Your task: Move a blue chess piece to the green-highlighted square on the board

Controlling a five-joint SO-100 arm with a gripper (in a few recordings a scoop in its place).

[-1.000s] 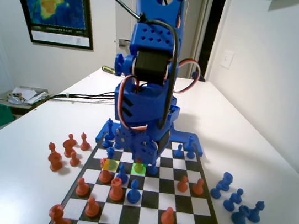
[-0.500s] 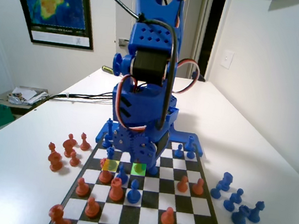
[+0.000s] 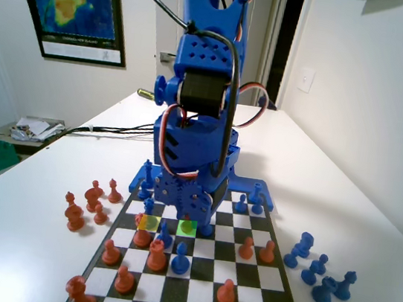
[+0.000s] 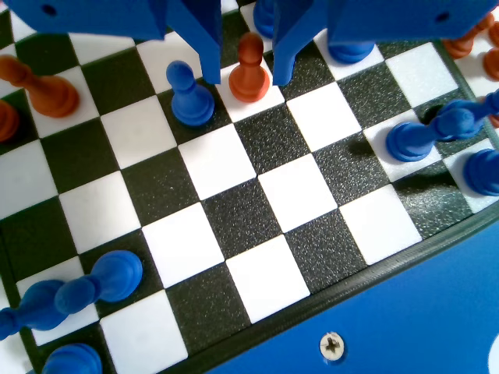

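Wrist view: the hand [image 4: 245, 74] hangs low over the board [image 4: 234, 195] with its jaws nearly closed and an orange pawn [image 4: 249, 66] between them, standing on a white square; a blue pawn [image 4: 189, 95] stands just left of it. Fixed view: the green-highlighted square [image 3: 188, 226] lies under the arm's lower end, with one square between it and the yellow-highlighted square [image 3: 150, 223]. Which blue chess piece is the task's cannot be told.
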